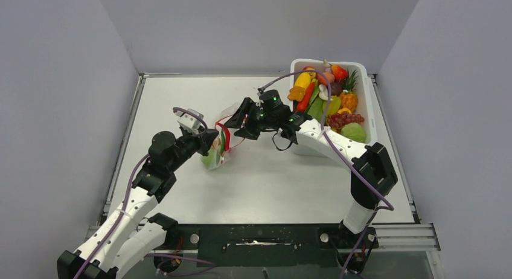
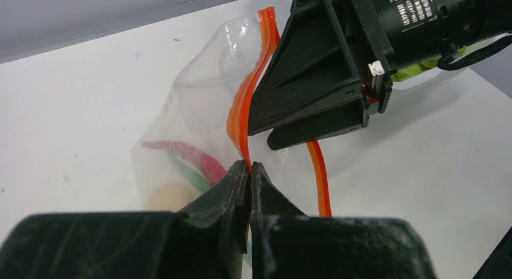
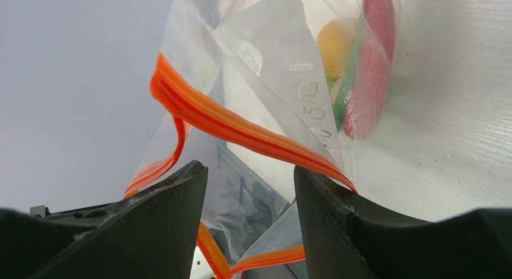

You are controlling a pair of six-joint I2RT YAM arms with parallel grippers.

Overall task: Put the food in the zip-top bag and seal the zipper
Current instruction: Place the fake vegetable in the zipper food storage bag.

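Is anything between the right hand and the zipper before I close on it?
Nothing visible. The right hand is open and the zipper runs across the gap between its fingers, with only clear film of the bag around it. The left hand pinches the same strip further along.

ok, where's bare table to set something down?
Free: far-left white tabletop behind the clear plastic zip-top bag, and the near strip between bag and table edge. Crowded: centre, where the left gripper pinches the bag's orange zipper with the open right gripper alongside; the white rectangular tub, far right, is full of toy food.
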